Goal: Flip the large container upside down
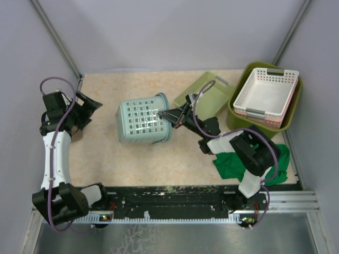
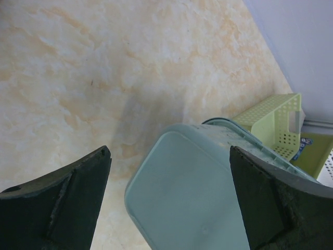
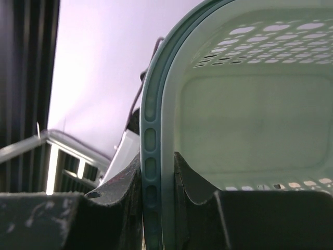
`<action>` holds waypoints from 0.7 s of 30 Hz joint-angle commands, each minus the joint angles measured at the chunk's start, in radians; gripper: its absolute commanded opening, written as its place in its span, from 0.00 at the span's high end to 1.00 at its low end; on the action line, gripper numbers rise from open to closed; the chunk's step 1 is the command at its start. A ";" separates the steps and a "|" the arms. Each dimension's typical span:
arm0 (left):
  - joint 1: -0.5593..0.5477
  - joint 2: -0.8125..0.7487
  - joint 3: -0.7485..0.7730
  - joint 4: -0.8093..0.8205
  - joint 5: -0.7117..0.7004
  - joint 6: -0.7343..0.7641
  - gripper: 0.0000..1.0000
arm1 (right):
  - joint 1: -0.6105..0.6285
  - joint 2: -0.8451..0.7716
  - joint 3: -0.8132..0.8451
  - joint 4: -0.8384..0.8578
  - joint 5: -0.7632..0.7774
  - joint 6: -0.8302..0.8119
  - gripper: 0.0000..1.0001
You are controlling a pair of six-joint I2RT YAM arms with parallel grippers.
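1. The right jaws are clamped on the rim of a mint basket [image 1: 140,120], one finger inside and one outside. It is held on its side above the worktop [image 1: 132,159], its mouth towards those jaws.
2. The left jaws stand wide apart with nothing in them. They sit well above the worktop, on the far side of the mint basket from the right jaws, with its solid base [image 2: 182,192] ahead of them.
3. The olive tub [image 1: 236,120], the biggest bin here, is well off to the right of the right jaws, beyond a yellow-green basket [image 1: 209,95]. Neither pair touches it.
4. The tub stands upright, mouth up, with a white basket [image 1: 265,92] nested inside (a pink one shows under it). Its long axis seems to run near to far, away from the arm bases.
5. By my reading, the turning has begun; the work in hand is on the mint basket.
6. The next move calls for turning the mint basket fully upside down, then letting go of that rim. The tub and its nested baskets can stay as they are.
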 commanded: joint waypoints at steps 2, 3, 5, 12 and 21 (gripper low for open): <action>-0.003 -0.016 -0.005 0.037 0.096 0.004 0.00 | 0.003 -0.058 -0.122 0.205 0.248 0.076 1.00; -0.003 -0.020 -0.007 0.039 0.104 0.005 0.00 | 0.004 -0.060 -0.149 0.204 0.280 0.086 1.00; -0.003 -0.024 -0.017 0.056 0.134 0.005 0.00 | 0.003 -0.066 -0.192 0.204 0.331 0.103 1.00; -0.004 -0.018 -0.043 0.099 0.209 -0.008 0.00 | 0.003 -0.101 -0.295 0.203 0.445 0.134 1.00; -0.010 -0.015 -0.067 0.111 0.231 0.002 0.00 | 0.003 -0.116 -0.435 0.204 0.478 0.140 1.00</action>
